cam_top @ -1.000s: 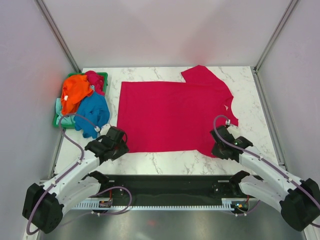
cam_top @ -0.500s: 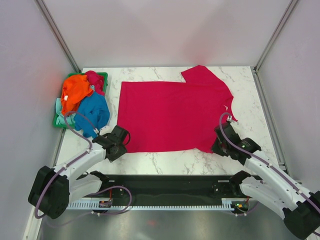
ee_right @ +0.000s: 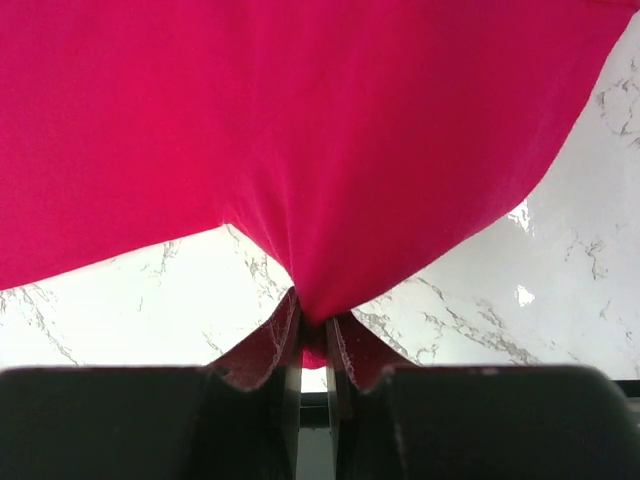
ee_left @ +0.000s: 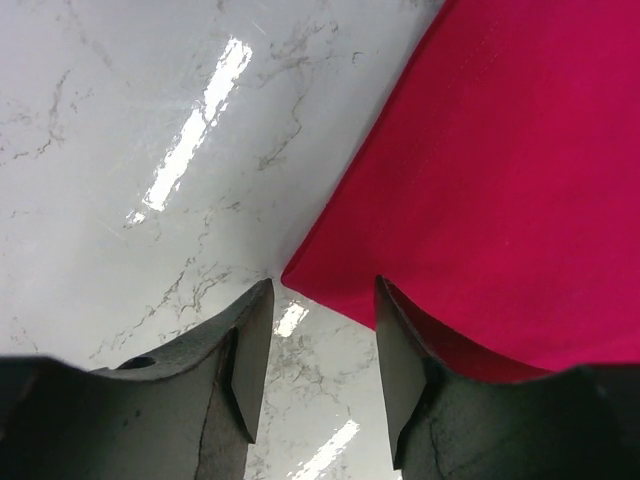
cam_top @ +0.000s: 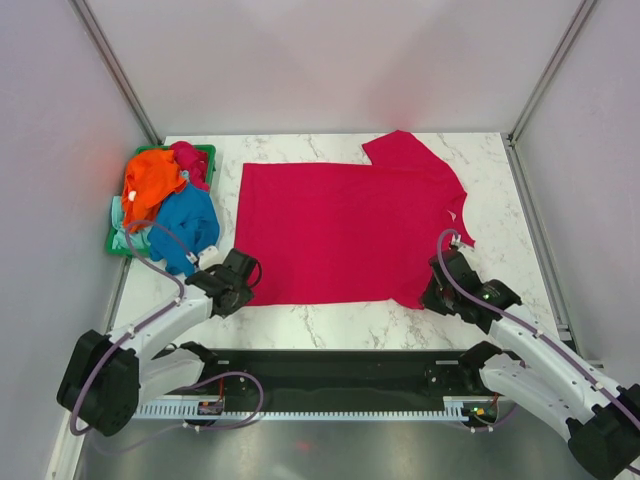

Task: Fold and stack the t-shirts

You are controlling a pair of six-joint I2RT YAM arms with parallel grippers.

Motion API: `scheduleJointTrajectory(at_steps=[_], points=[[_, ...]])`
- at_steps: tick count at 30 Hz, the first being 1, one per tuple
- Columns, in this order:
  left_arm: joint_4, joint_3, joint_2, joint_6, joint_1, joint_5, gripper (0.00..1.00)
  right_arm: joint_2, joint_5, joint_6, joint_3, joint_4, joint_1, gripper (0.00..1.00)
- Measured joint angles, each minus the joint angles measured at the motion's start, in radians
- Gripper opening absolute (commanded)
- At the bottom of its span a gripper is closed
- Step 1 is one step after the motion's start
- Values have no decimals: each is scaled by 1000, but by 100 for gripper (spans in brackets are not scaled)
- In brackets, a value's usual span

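Note:
A magenta-red t-shirt [cam_top: 345, 225] lies spread flat on the marble table. My right gripper [cam_top: 432, 298] is shut on its near right hem; the wrist view shows the cloth [ee_right: 330, 150] pinched between the jaws and lifted into a peak. My left gripper [cam_top: 243, 290] is open at the shirt's near left corner [ee_left: 290, 272], which lies on the table just ahead of the jaw tips; the right finger [ee_left: 400, 340] overlaps the hem. The orange [cam_top: 150, 180] and blue [cam_top: 188, 225] shirts are heaped on the basket, with pale mint green cloth [cam_top: 122, 240] showing below them.
The green plastic basket [cam_top: 207, 152] stands at the far left by the left wall. Grey walls close in the table on three sides. A black rail with the arm bases [cam_top: 340, 375] runs along the near edge.
My left gripper has shifted only slightly at the shirt's near left corner. My right gripper has shifted slightly and the hem is gathered in it. The shirt has stayed flat.

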Motion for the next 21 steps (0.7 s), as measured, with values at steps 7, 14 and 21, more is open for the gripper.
scheduleJointTrajectory(at_steps=[7, 14, 21], points=[[24, 1, 59, -11, 0, -6, 37, 0, -3, -9, 0, 5, -13, 20], [14, 71, 167, -10, 0, -14, 4, -28, -3, -19, 0, -3, -26, 19], [17, 83, 117, 32, 0, 19, 2, -77, -2, -24, 4, -53, -33, 20]])
